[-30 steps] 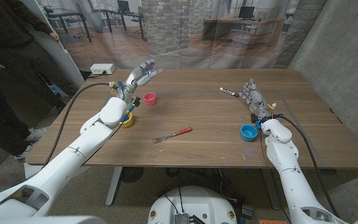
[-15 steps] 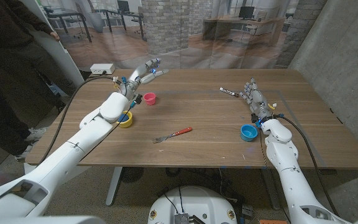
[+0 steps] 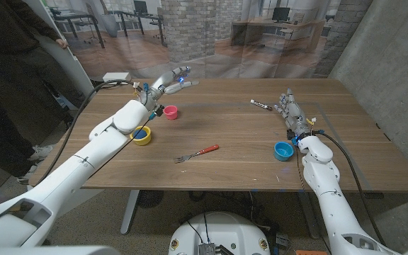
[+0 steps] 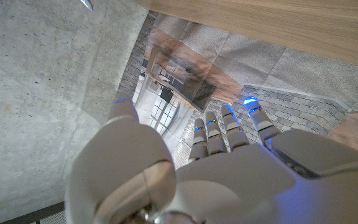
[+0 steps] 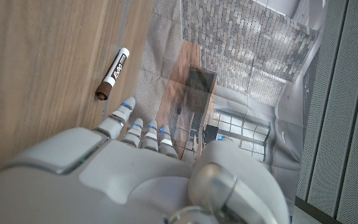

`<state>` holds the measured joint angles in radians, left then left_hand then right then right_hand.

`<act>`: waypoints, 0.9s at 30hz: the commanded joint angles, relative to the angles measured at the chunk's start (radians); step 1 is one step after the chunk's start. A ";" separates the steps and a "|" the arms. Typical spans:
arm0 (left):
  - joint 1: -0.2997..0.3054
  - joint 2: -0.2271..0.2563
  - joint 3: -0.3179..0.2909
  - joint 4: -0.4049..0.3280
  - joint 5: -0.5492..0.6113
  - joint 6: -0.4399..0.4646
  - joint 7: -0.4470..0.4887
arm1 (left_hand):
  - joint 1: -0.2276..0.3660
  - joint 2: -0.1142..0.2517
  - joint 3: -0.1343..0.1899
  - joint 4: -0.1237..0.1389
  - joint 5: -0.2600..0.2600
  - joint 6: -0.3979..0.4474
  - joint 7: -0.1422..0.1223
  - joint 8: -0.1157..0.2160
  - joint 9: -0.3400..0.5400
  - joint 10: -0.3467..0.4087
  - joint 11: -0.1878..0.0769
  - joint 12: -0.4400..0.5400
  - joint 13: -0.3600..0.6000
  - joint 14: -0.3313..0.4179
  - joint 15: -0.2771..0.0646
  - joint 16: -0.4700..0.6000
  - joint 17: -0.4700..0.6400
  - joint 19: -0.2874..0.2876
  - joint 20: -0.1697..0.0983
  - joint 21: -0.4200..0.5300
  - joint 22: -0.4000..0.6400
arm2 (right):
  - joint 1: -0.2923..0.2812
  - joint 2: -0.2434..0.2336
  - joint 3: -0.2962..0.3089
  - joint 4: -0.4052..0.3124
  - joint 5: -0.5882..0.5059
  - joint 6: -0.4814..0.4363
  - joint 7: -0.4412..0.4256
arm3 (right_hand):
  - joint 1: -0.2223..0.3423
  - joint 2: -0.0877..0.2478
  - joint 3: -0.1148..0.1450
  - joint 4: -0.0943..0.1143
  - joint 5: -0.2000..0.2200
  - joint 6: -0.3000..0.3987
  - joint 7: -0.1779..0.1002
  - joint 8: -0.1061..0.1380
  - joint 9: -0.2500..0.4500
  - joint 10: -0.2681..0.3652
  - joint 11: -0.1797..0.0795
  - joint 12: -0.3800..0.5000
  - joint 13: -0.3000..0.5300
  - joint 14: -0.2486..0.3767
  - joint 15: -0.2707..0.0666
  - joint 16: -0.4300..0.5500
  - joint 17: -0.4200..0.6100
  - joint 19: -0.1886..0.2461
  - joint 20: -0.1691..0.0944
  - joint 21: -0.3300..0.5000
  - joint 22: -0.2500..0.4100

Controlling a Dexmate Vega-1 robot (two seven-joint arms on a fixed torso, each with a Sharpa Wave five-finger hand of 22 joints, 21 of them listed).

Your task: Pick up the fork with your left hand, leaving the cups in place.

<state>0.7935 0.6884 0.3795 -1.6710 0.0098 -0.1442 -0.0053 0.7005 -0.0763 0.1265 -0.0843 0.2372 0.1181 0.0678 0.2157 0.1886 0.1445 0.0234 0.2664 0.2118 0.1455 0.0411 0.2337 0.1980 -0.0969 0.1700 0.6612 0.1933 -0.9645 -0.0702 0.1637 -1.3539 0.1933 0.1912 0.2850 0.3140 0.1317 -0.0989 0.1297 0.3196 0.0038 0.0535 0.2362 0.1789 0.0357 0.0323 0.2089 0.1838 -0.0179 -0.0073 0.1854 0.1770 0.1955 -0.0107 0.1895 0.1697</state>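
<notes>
Movement: your left hand [image 3: 167,85] is drifting further toward 3 o'clock than a second ago, out past the pink cup [image 3: 170,112], while the fork, cups and right hand are staying where they were.
Left hand: it is hovering above the table's [image 3: 239,163] far left area with its fingers [image 4: 218,132] spread apart and holding nothing.
Fork: the red-handled fork [image 3: 197,152] is lying near the table's middle, toward 5 o'clock from your left hand and well apart from it, tines pointing toward 8 o'clock.
Cups: the yellow cup [image 3: 142,135] is sitting just under your left forearm; the pink cup is just beside the wrist; the blue cup [image 3: 283,150] is resting near your right wrist.
Right hand: it [image 3: 290,110] is waiting at the table's right, holding nothing; its fingers are wide open. A marker [image 5: 113,73] is lying just beyond its fingertips.
Risk: you are reaching wide of the fork, so sweeping back toward 5 o'clock is carrying the forearm over the yellow and pink cups; coming in low is likely knocking one out of place.
Grasp risk: the fork is lying flat, so fingers pressing down may be skidding it.
</notes>
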 commanded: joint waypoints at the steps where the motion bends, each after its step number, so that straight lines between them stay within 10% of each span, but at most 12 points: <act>1: -0.031 0.029 0.018 -0.031 0.012 0.003 -0.077 | 0.002 -0.010 -0.007 0.001 0.008 0.010 0.003 0.004 0.003 0.007 0.002 0.006 0.005 0.003 0.003 0.002 0.005 -0.002 0.014 -0.006 0.003 | -0.009 0.003 0.002 -0.002 0.006 0.014 -0.007 | 0.010 -0.003 0.000 -0.005 0.000 0.005 0.005 -0.003 0.005 0.010 0.001 0.000 0.002 0.000 0.007 0.002 0.003 0.007 0.004 0.003 0.002; 27: -0.078 0.084 0.043 -0.100 0.035 0.014 -0.229 | -0.006 -0.020 -0.027 0.005 0.030 0.016 0.003 0.000 0.005 0.007 0.003 0.004 0.011 -0.001 0.000 0.003 0.014 -0.007 0.016 -0.015 0.005 | -0.028 0.007 0.006 -0.015 0.017 0.034 -0.015 | 0.008 -0.003 -0.002 -0.005 -0.001 0.008 0.007 -0.010 0.006 0.022 0.004 0.000 0.003 0.000 0.007 0.001 0.004 0.008 0.003 0.003 0.002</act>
<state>0.7324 0.7515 0.4138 -1.7408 0.0311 -0.1378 -0.1690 0.6953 -0.0895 0.1040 -0.0781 0.2603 0.1236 0.0728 0.2157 0.1884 0.1459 0.0251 0.2663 0.2212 0.1454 0.0411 0.2337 0.2072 -0.0988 0.1790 0.6463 0.1931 -0.9834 -0.0658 0.1676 -1.3631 0.2055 0.2164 0.2731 0.3139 0.1318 -0.0989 0.1297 0.3196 0.0092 0.0590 0.2290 0.1789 0.0486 0.0378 0.2090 0.1837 -0.0179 -0.0073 0.1854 0.1793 0.1955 -0.0107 0.1895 0.1697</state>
